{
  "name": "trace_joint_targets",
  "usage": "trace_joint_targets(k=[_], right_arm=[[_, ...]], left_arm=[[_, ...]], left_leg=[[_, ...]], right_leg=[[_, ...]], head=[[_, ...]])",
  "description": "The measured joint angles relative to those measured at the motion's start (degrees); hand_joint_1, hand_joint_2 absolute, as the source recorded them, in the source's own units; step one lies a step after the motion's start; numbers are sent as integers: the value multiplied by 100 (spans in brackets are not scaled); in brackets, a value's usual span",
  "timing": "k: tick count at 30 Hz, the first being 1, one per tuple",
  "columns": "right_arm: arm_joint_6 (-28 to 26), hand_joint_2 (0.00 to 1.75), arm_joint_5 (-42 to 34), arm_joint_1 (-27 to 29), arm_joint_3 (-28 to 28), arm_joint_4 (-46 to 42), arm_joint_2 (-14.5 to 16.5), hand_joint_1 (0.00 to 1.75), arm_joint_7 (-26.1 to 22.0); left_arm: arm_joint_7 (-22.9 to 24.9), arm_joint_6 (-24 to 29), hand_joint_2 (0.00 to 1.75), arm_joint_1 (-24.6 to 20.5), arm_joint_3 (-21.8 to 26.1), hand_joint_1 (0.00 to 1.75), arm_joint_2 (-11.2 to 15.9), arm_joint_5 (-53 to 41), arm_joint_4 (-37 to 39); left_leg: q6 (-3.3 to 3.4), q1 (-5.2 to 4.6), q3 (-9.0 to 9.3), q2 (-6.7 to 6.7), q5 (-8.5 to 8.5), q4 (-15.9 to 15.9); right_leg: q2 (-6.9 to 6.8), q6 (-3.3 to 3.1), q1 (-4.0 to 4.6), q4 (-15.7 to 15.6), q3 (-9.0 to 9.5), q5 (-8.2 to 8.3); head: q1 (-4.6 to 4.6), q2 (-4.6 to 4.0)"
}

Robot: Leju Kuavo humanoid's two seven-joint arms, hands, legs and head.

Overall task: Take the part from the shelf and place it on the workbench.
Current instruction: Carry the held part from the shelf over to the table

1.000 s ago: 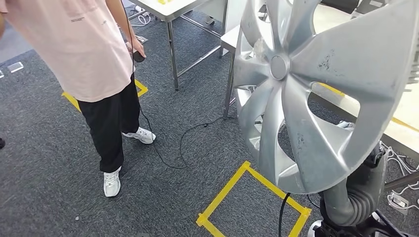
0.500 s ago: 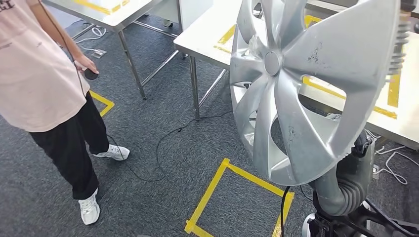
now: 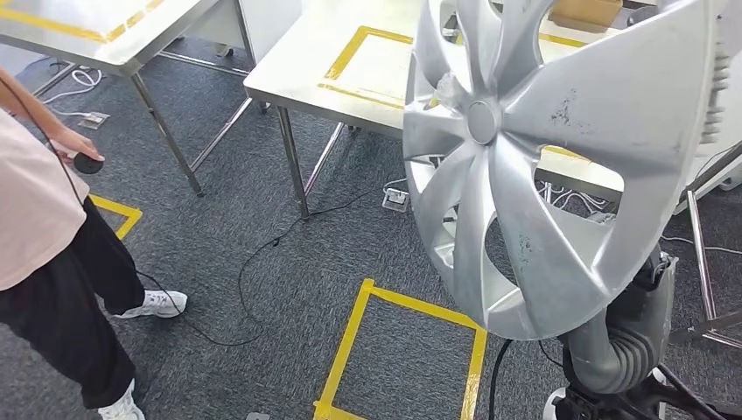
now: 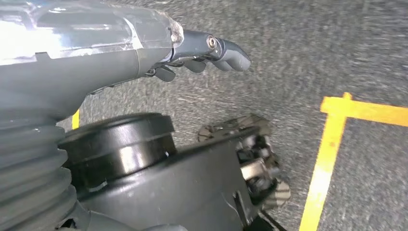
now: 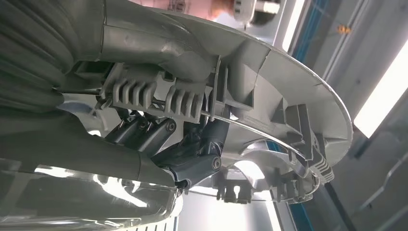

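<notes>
My right robot hand (image 5: pixel 192 154) grips the silver hubcap (image 3: pixel 560 157) by its ribbed inner rim, upright near the steel desk (image 3: pixel 306 74) | left robot hand (image 4: pixel 207 50) hangs empty, fingers loosely apart, over carpet | handling: light, stiff plastic (probably flexes); rim clips look fragile, so hold rim.

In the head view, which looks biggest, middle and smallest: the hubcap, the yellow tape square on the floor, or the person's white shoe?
1. Hubcap, though nearness to the camera inflates it.
2. Yellow tape square.
3. White shoe.
</notes>
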Motion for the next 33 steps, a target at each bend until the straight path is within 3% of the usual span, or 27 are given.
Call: trace_joint_targets(k=[1, 3, 5, 7, 9, 11, 12, 14, 16, 18, 20, 21, 23, 25, 27, 28, 29, 31, 33], right_arm=[[0, 175, -2, -3, -3, 0, 0, 175, 0], [0, 175, -4, -8, -8, -1, 0, 175, -6], [1, 175, -6, -2, -10, -3, -1, 175, -13], [3, 175, -7, -1, -11, -3, -1, 175, -16], [6, 175, -8, -11, -9, -2, 0, 175, -19], [8, 175, -9, -12, -2, 1, 0, 175, -20], [8, 175, -9, -10, 0, 2, 1, 175, -20], [8, 175, -8, -8, 1, 2, 1, 175, -20], [8, 175, -7, -14, 1, 3, 1, 175, -19], [8, 175, -9, -16, -2, 9, 3, 175, -22], [6, 175, -13, -7, -4, 14, 4, 175, -25], [6, 175, -15, -1, -4, 15, 3, 175, -24], [12, 175, -16, -13, -5, 17, 1, 175, -24], [21, 175, -16, -24, -2, 27, 2, 175, -24], [27, 175, -16, -20, 1, 41, 4, 175, -24], [28, 175, -17, -16, 1, 49, 4, 175, -24], [28, 175, -20, -11, 1, 56, 4, 175, -24], [25, 175, -26, -3, -5, 62, 2, 175, -24], [23, 175, -28, 1, -10, 63, 1, 175, -26]], left_arm=[[-1, 0, 175, -8, 0, 0, -6, -1, -1], [-2, -1, 175, -17, 0, 0, -17, -2, -1], [-4, -3, 175, -29, -1, 0, -29, -4, -2], [-13, -4, 175, -46, -2, 0, -37, -7, -4], [-16, -5, 175, -49, -2, 0, -36, -8, -3], [-14, -7, 175, -29, -2, 0, -28, -7, 0], [-14, -7, 175, -19, -2, 0, -24, -6, 1], [-14, -7, 175, -9, -2, 0, -17, -6, 1], [-15, -8, 175, -3, -2, 0, -14, -7, 1], [-14, -11, 175, 6, -2, 0, -10, -8, 2], [-13, -13, 175, 9, -2, 0, -2, -7, 2], [-12, -12, 175, 9, -2, 0, 0, -6, 2], [-14, -11, 175, 6, -1, 0, 0, -7, 1], [-13, -12, 175, 16, 0, 0, 2, -7, 1], [-12, -13, 175, 24, 0, 0, 9, -6, 2], [-13, -13, 175, 21, 0, 0, 12, -6, 2], [-14, -13, 175, 14, 0, 0, 11, -6, 1], [-17, -13, 175, -12, 0, 0, 1, -6, 0], [-17, -12, 175, -41, 0, 0, -17, -7, -1]], left_leg=[[-24, -11, 29, 53, -27, 1], [-79, -34, 58, 153, -64, -3], [-141, -41, 97, 244, -97, -24], [-190, -21, 87, -58, -220, 100], [-209, -2, -184, -483, -498, 661], [-215, -2, -600, -552, -710, 1338], [-216, -2, -731, -540, -669, 1471], [-206, 3, -705, -570, -259, 1144], [-179, 34, -476, -870, 143, 507], [-145, 43, -337, -1085, 202, 203], [-99, 26, -291, -976, 165, 141], [-72, 29, -266, -904, 166, 110], [-16, 48, -203, -736, 162, 57], [20, 40, -163, -557, 129, 44], [21, 32, -136, -404, 89, 45], [12, 31, -116, -352, 68, 45], [-2, 31, -85, -319, 45, 45], [-39, 24, -29, -293, 1, 41], [-85, 19, -21, -302, -19, 38]], right_leg=[[-103, -43, 30, -340, 167, 128], [-239, -138, 89, -649, 314, 158], [-154, -219, 89, -698, 328, 140], [-48, -289, 59, -779, 386, 163], [50, -344, 47, -825, 430, 172], [188, -375, 60, -816, 437, 156], [269, -379, 67, -806, 443, 142], [438, -364, 66, -765, 465, 98], [583, -319, 53, -692, 466, 31], [719, -248, 25, -639, 425, -4], [859, -176, -9, -644, 396, 3], [850, -147, -12, -636, 387, -11], [608, -87, 13, -364, 252, -174], [286, -28, 22, 317, -105, -479], [189, 1, 6, 850, -418, -596], [176, 0, 0, 843, -440, -499], [174, -13, -3, 609, -343, -301], [200, -81, 4, -136, 20, 98], [203, -159, 30, -587, 252, 204]], head=[[7, 0], [7, 0], [1, 0], [-26, 0], [-79, 0], [-117, 0], [-129, 0], [-154, 0], [-187, 0], [-206, 0], [-214, 0], [-209, 0], [-156, 0], [-70, 0], [-23, 0], [-10, 0], [2, 0], [12, 0], [20, 0]])
